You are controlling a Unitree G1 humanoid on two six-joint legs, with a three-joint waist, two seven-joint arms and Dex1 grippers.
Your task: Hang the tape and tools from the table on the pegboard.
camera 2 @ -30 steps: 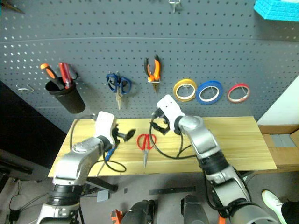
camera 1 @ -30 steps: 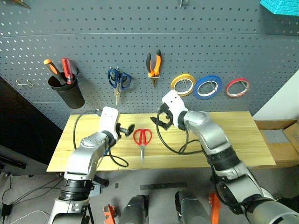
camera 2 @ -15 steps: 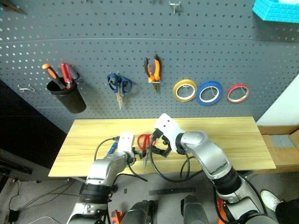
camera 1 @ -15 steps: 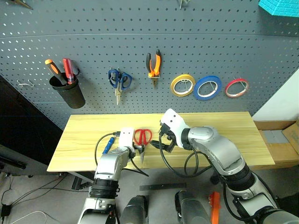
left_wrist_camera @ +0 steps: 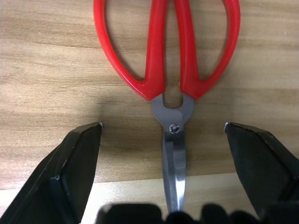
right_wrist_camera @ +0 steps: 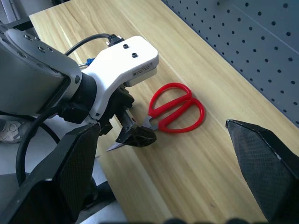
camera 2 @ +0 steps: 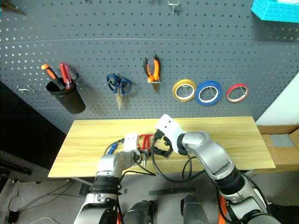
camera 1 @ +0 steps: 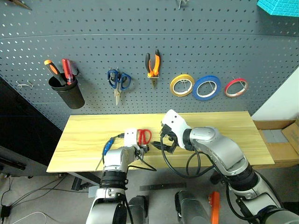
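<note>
Left gripper (left_wrist_camera: 163, 128) straddles scissors (left_wrist_camera: 167, 56) on table (camera 1: 84, 135), bare wood either side of blades. Right gripper (camera 1: 160, 141) hovers just beside, clear of the handles. Screwdriver (camera 1: 107, 147) near left arm.

Scissors (left_wrist_camera: 168, 70) flat on table (camera 1: 224, 126), near front edge; pegboard (camera 1: 140, 42) behind table.

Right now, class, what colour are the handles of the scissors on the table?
Red, clearest in the left wrist view: scissors.
</note>
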